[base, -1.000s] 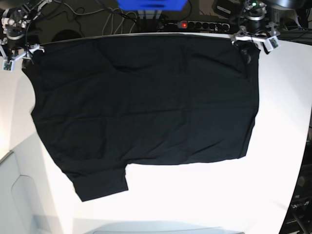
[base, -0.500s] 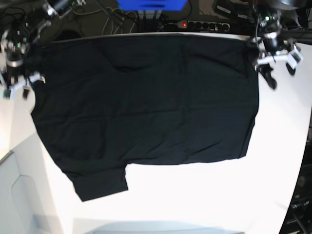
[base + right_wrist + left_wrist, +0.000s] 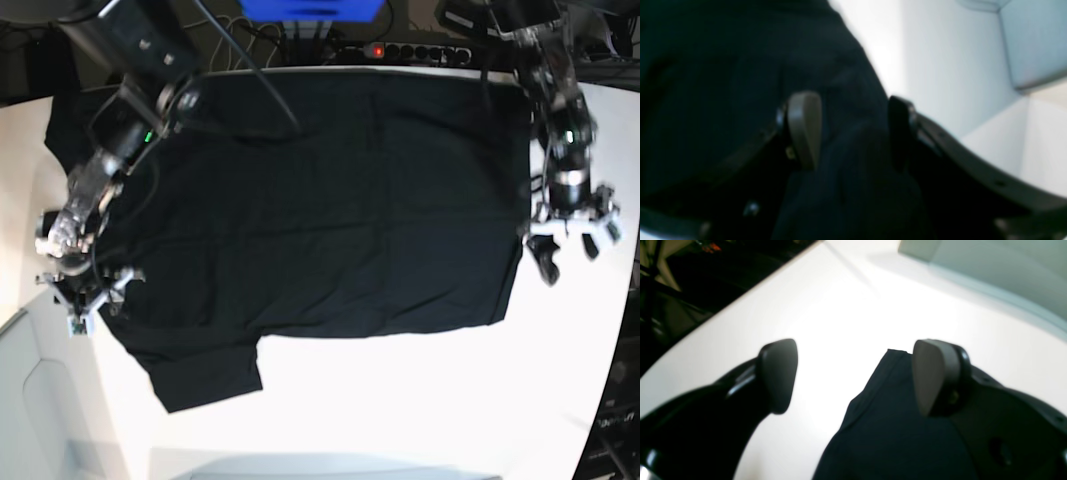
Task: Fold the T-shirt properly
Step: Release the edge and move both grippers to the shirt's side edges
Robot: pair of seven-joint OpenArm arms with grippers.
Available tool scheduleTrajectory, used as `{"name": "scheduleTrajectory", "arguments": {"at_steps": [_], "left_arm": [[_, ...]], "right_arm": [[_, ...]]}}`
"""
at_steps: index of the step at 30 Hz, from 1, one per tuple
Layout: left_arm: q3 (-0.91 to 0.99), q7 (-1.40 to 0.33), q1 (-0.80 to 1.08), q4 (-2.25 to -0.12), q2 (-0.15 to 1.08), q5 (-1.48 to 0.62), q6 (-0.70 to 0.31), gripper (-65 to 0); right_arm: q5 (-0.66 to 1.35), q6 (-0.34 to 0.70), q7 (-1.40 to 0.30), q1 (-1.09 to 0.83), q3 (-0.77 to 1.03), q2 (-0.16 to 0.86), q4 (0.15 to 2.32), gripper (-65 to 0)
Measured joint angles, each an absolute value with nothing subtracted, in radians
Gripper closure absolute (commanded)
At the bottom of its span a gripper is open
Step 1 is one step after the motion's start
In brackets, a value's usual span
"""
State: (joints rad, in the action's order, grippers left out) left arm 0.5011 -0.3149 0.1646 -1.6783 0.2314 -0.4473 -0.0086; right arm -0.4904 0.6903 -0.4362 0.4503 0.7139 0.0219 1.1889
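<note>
Both arms had been swung from the far corners down the sides of the T-shirt [image 3: 320, 210], which lay spread flat, matte black and faintly creased, on the glossy white table [image 3: 420, 400]. The left gripper [image 3: 570, 240] and the right gripper [image 3: 88, 292] were held spread, nothing pinched, above the cloth's edges.

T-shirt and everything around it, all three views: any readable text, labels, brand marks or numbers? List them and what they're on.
None readable.
T-shirt: only plain black cloth shows, no print or tag in view.
Left tool and right tool: no markings; both wrist views are blurred.
Power strip beyond the table: a red light, any lettering too small to read.
</note>
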Motion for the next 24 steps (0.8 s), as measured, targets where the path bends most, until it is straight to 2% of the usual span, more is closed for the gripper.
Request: {"name": "scheduleTrajectory", "arguments": {"at_steps": [5,12,14,17,24], "left_arm": [[0.496,-0.333,0.044,-1.530,0.260,-0.446,-0.003,-51.8],[0.375,-0.328,-0.082,-1.292,0.331,-0.445,-0.005,-51.8],[0.349,-0.325,-0.116,-1.244,0.335,-0.444,-0.004,-51.9],[0.317,-0.326,-0.179,-1.157,0.335,-0.449,-0.004,-51.9],[0.162,-0.323,-0.297,-0.992,0.364,-0.443,-0.004,-51.9]], "right_arm": [[-0.490,0.681,-0.321,0.585,0.715,0.141,0.857,-32.8],[-0.493,0.503,-0.051,0.620,0.712,0.231,0.571,-32.9],[-0.491,0.492,-0.002,0.621,0.712,0.250,0.502,-32.9],[-0.484,0.479,0.072,0.622,0.712,0.263,0.430,-32.9],[-0.479,0.477,0.091,0.604,0.710,0.262,0.428,-30.2]]}}
